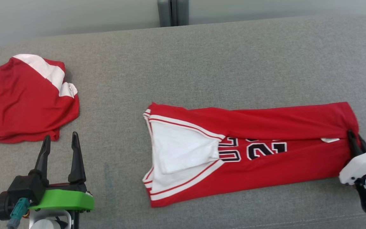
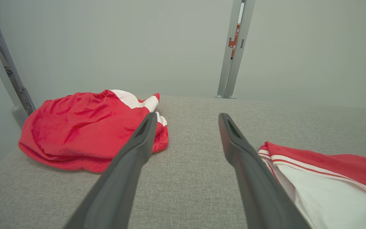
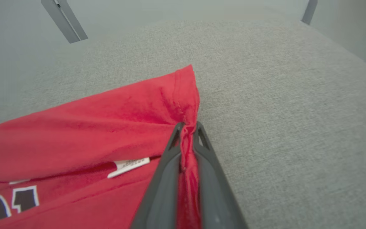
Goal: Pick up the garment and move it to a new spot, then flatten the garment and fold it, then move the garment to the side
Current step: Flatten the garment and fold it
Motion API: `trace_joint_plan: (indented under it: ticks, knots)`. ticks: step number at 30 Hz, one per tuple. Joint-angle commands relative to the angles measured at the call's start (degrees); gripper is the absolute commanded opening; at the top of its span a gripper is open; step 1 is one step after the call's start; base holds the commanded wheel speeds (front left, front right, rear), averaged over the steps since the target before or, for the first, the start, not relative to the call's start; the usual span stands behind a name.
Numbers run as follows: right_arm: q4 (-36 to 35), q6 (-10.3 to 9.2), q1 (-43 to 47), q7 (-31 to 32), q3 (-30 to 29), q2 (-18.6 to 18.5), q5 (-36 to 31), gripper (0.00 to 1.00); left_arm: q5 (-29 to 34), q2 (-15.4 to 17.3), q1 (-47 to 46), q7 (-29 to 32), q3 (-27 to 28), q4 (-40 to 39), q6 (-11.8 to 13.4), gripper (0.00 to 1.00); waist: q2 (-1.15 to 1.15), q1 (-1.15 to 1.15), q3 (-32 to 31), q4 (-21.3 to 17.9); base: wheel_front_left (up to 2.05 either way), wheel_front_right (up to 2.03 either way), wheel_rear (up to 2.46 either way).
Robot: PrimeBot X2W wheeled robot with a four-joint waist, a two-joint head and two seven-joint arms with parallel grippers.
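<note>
In the head view the garment (image 1: 265,127), a red jersey folded into a long strip with its white-trimmed neck toward the left, lies across the middle and right of the grey tabletop (image 1: 202,63). The right hand (image 1: 354,136) is at the strip's right end, fingers pinched on the hem. The left hand (image 1: 61,136) shows at lower left, fingers apart and holding nothing, just below a second red garment (image 1: 21,101) heaped near the left edge. In the left wrist view the spread fingers frame bare tabletop between that heap and the jersey's neck. In the right wrist view the two fingers clamp a bunched fold of red hem, with a white label (image 3: 129,166) just beside them.
</note>
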Motion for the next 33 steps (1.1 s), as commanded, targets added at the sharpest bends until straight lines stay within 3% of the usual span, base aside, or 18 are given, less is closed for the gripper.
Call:
trace_joint_plan:
  ticks: [1, 5, 10, 26, 33]
  knots:
    - [0.6, -0.12, -0.57, -0.15, -1.2, -1.58, -0.1, 0.0, 0.17, -0.03, 1.13, -0.02, 0.29, 0.05, -0.17, 1.0, 0.0, 0.0, -0.63, -0.22, 0.0, 0.0, 0.0]
    - [1.0, -0.11, -1.36, -0.15, -2.52, -3.79, -0.93, 0.0, 0.54, -0.03, 1.68, -0.02, 0.79, 0.2, -0.25, 1.0, 0.0, 0.0, -1.42, -0.46, 0.0, 0.0, 0.0]
    - [-1.1, -0.11, -1.99, -0.15, -1.84, -3.11, -2.52, 0.0, 0.53, -0.03, 2.42, -0.02, 1.31, -0.11, -0.27, 1.0, 0.0, 0.0, -2.27, -0.81, 0.0, 0.0, 0.0]
    - [-17.9, -0.08, 1.15, 2.74, 8.89, 9.11, -6.56, 0.0, -0.03, -0.01, 2.1, -0.02, 0.01, 1.3, 0.02, 1.0, 0.0, 0.0, -2.9, 1.05, 0.0, 0.0, 0.0]
    - [-19.24, -0.07, -0.46, 4.42, 14.01, 15.14, -7.67, 0.0, -0.42, -0.01, 1.32, -0.02, -0.98, 1.69, 0.17, 1.0, 0.0, 0.0, -2.26, 3.22, 0.0, 0.0, 0.0]
